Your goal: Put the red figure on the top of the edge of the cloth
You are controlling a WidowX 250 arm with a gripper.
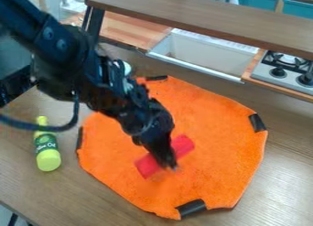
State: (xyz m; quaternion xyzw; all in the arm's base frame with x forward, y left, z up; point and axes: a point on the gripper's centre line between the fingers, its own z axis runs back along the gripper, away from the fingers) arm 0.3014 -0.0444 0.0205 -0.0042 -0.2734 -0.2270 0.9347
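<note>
The red figure [183, 146] has the orange cloth [220, 142] beneath it, inside the edge. Low over the cloth is the gripper [170, 165], probably for handling the figure; whether it holds it, I cannot tell. 4 black strips [191, 207] likely stop the cloth slipping.

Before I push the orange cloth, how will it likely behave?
The orange cloth will likely bend and wrinkle, as it looks like soft fabric. The black strips at its edge, if they are tape, may hold it against sliding. The red figure is over it; if resting there, it might move along.
</note>
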